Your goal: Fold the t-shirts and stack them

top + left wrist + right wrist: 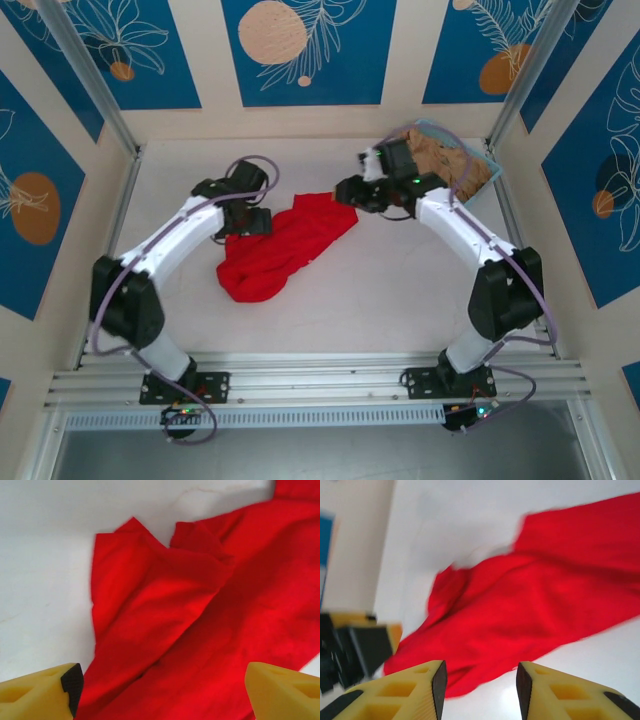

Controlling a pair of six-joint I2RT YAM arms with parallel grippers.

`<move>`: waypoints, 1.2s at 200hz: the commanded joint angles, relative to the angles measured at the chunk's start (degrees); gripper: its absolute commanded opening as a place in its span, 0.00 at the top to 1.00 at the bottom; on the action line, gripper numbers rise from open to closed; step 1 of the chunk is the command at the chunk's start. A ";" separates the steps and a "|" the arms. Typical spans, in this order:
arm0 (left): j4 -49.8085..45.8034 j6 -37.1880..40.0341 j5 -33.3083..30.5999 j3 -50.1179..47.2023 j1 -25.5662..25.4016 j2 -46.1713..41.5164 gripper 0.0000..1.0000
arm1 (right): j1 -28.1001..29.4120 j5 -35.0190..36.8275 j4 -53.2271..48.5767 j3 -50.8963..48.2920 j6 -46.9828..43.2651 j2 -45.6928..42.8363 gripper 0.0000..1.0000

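White table [400, 290], walled on three sides. Mid-table, left of centre: red t-shirt [285, 245], bunched in a diagonal heap running near-left to far-right, plain bright red, with soft overlapping folds and one flap doubled over. Far right corner: light blue basket [478, 152] holding tan t-shirts [440, 160]. Left gripper [160, 692] well above the heap's left edge, fingers spread wide, holding nothing. Right gripper [481, 680] at the far-right end, fingers spread, empty. Judgement: the step is spreading the shirt flat. Best to pinch single-layer edges at opposite ends, then draw apart evenly.
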 commanded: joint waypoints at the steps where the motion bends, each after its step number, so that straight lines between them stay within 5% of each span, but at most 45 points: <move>1: 0.78 5.30 4.88 7.99 -0.58 6.71 0.13 | -1.88 2.60 -3.91 -2.40 5.79 2.13 0.57; 33: -8.61 10.51 -1.86 20.44 -2.24 18.93 0.09 | -4.73 1.40 -4.86 -0.63 10.57 8.20 0.51; 60: -11.76 10.75 -7.59 19.12 -2.00 20.53 0.07 | -4.41 1.12 -4.45 2.94 11.66 14.40 0.48; 107: -4.04 8.46 -1.66 17.31 -0.31 23.16 0.09 | -3.31 0.93 -4.25 10.52 12.97 25.33 0.50; 122: -3.95 7.68 -2.01 19.48 -0.22 25.15 0.23 | -3.31 0.85 -4.15 11.95 13.35 27.77 0.56; 147: -3.67 8.24 -3.01 19.89 0.08 25.35 0.77 | -3.30 0.66 -5.33 14.20 13.89 30.29 0.72; 162: -4.25 8.28 -3.66 19.51 0.55 23.81 1.00 | -3.31 0.78 -5.38 14.18 13.95 29.51 0.84; 180: -4.29 7.81 -5.58 18.39 0.75 20.16 1.00 | -3.03 2.27 -5.31 13.69 13.44 27.00 1.00; 240: -4.37 2.91 -8.55 19.02 0.79 9.07 1.00 | -2.78 5.81 -6.09 15.35 10.60 15.71 1.00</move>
